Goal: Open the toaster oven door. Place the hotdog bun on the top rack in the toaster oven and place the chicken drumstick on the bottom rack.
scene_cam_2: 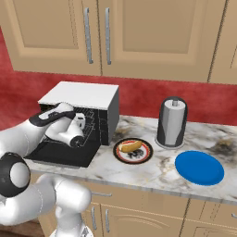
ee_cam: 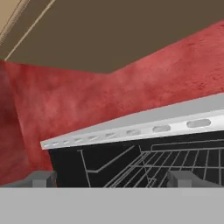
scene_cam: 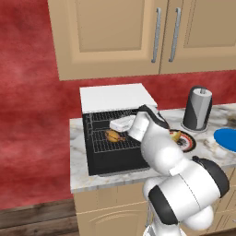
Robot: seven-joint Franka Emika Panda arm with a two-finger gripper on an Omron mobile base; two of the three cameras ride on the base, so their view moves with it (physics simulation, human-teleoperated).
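Note:
The toaster oven (scene_cam: 115, 97) (scene_cam_2: 81, 95) stands on the counter with its door (scene_cam: 120, 163) (scene_cam_2: 62, 156) folded down flat. Inside, the top rack (scene_cam: 99, 117) and the bottom rack (scene_cam: 101, 144) show as wire grids. A brown chicken drumstick (scene_cam: 113, 136) lies on the bottom rack. My gripper (scene_cam: 117, 125) (scene_cam_2: 80, 121) is just above it in the oven mouth, open, nothing between its fingertips (ee_cam: 42, 178). The hand view faces the oven's upper front edge (ee_cam: 131, 131) and rack wires. The hotdog bun (scene_cam_2: 130, 146) (scene_cam: 176, 135) rests on a dark-rimmed plate (scene_cam_2: 147, 155) right of the oven.
A grey-black cylindrical paper towel holder (scene_cam: 197, 109) (scene_cam_2: 172, 122) stands right of the plate. A blue plate (scene_cam: 227, 138) (scene_cam_2: 199, 167) lies near the counter's right end. Wooden wall cabinets (scene_cam: 115, 32) hang above the oven. A red wall (scene_cam: 32, 115) is behind and to the left.

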